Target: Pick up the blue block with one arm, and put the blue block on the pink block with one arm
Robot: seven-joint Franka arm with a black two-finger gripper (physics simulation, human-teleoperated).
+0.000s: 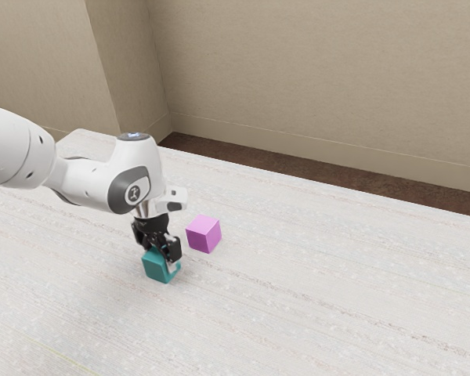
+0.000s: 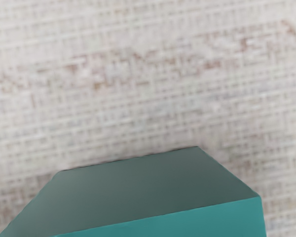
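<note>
One tool (image 1: 161, 251) sits at the blue block (image 1: 157, 270), grasp unclear, near the pink block (image 1: 203, 233).

A pale, woven-textured counter (image 1: 337, 298) (image 2: 138, 74) runs to its far edge, where a dark brown floor (image 1: 337, 174) strip meets beige walls (image 1: 337, 70).
</note>
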